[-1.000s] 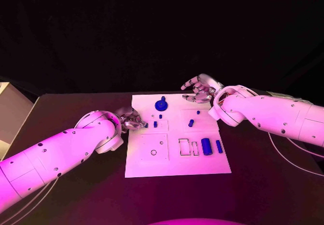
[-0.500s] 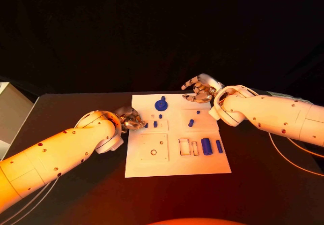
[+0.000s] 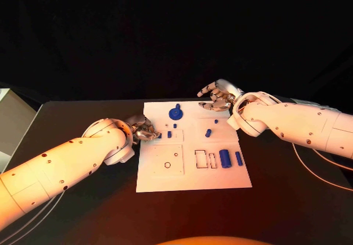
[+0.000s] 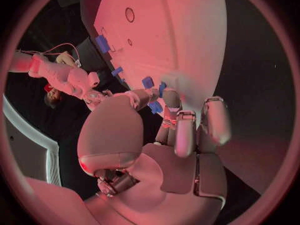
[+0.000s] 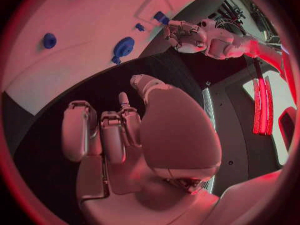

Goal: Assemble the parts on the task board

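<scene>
Barely shifted since before: left hand (image 3: 144, 130) pinching a small blue part (image 4: 155, 107) at task board's (image 3: 193, 178) nine o'clock edge; right hand (image 3: 218, 98) empty, fingers apart, at one o'clock.

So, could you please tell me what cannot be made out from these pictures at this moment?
- Left wrist view: the fingers cover any part beneath them.
- Small blue parts, head view: too small to tell if seated.
</scene>
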You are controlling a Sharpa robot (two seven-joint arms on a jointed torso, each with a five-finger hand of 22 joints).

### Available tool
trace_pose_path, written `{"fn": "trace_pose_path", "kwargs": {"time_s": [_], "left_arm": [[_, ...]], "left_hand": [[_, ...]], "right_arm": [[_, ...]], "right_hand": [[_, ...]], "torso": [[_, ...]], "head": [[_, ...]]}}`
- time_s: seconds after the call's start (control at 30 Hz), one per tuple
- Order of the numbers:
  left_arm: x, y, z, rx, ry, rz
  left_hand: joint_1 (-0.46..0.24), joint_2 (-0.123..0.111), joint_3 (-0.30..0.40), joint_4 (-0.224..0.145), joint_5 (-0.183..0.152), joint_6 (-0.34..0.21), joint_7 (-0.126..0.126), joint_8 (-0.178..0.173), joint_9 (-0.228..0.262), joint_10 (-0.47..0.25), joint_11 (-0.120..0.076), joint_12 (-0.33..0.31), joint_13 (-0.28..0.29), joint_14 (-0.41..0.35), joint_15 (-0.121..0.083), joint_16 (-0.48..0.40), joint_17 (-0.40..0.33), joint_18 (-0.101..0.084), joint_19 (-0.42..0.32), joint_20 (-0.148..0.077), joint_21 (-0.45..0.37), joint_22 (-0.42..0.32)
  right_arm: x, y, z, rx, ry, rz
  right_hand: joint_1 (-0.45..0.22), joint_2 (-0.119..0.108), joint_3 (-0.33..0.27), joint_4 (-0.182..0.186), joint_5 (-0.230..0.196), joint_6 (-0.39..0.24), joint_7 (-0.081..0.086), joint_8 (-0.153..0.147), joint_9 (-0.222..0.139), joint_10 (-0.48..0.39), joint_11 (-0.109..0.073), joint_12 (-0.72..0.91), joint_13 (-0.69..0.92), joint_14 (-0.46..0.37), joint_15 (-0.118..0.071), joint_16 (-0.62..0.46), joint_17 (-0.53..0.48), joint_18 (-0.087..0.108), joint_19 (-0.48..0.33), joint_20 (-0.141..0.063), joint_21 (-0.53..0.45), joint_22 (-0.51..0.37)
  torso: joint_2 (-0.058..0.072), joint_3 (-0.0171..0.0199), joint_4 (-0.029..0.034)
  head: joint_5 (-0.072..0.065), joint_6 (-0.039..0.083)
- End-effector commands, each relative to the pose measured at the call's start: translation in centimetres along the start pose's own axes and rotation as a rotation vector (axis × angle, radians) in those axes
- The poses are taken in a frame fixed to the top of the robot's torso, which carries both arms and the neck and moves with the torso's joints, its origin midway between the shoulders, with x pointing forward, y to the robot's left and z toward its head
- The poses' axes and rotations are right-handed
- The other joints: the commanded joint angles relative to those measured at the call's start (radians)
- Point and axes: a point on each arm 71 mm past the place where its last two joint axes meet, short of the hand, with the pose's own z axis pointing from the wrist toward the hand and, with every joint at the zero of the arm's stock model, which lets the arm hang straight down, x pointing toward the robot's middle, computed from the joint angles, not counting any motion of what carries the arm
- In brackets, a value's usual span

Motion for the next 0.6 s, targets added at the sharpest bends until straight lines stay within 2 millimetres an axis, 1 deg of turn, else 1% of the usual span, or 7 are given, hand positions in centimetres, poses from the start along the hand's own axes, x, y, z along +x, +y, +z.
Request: {"fn": "trace_pose_path", "kwargs": {"time_s": [0.03,0.37,0.47,0.6], "left_arm": [[0.80,-0.14,0.12,-0.003,0.053,0.014],[0.83,-0.01,0.53,-0.018,0.049,0.012],[0.95,-0.03,0.72,-0.025,0.056,0.011],[1.14,-0.14,0.86,-0.028,0.070,0.011]], "left_hand": [[-0.011,0.003,0.186,-0.188,0.001,0.013,-0.007,0.000,-0.001,0.008,0.000,0.003,0.001,0.098,-0.007,0.006,0.235,-0.013,0.008,0.001,0.003,0.001],[-0.013,0.003,0.187,-0.189,0.005,0.014,-0.007,0.000,-0.002,0.008,0.000,0.001,-0.002,0.098,-0.007,0.005,0.233,-0.013,0.007,0.001,0.003,-0.001],[-0.014,0.003,0.186,-0.189,0.005,0.014,-0.007,0.000,-0.002,0.009,0.000,0.002,-0.002,0.098,-0.007,0.005,0.233,-0.012,0.007,0.001,0.002,-0.001],[-0.020,0.002,0.184,-0.187,0.004,0.014,-0.006,-0.001,-0.003,0.010,0.001,0.002,0.000,0.098,-0.007,0.005,0.232,-0.012,0.006,0.001,0.001,-0.003]], "right_arm": [[0.14,0.12,0.02,-0.010,0.012,0.000],[0.15,0.14,0.02,-0.011,0.012,0.000],[0.17,0.16,0.02,-0.011,0.012,0.000],[0.19,0.19,0.03,-0.012,0.013,0.001]], "right_hand": [[-0.007,0.001,0.004,-0.001,0.004,0.007,0.001,-0.007,-0.001,0.007,-0.001,0.003,0.126,0.106,0.002,0.004,0.263,-0.010,0.040,0.007,0.006,0.034],[-0.007,0.001,0.004,-0.001,0.004,0.007,0.001,-0.007,-0.001,0.007,-0.001,0.003,0.126,0.106,0.002,0.004,0.263,-0.010,0.040,0.007,0.006,0.034],[-0.013,-0.001,0.012,-0.004,0.006,0.008,0.001,-0.008,-0.001,0.007,-0.001,0.003,0.125,0.106,0.002,0.004,0.263,-0.010,0.040,0.007,0.006,0.034],[-0.013,-0.001,0.012,-0.004,0.006,0.008,0.001,-0.008,-0.001,0.007,-0.001,0.003,0.125,0.106,0.002,0.004,0.263,-0.010,0.040,0.007,0.006,0.034]], "torso": [[0.000,0.0004,-0.0004],[0.001,0.0009,0.0002],[0.001,0.0005,-0.0004],[0.001,-0.0004,-0.0008]], "head": [[0.000,-0.001],[-0.001,-0.002],[-0.001,-0.004],[-0.005,-0.006]]}}
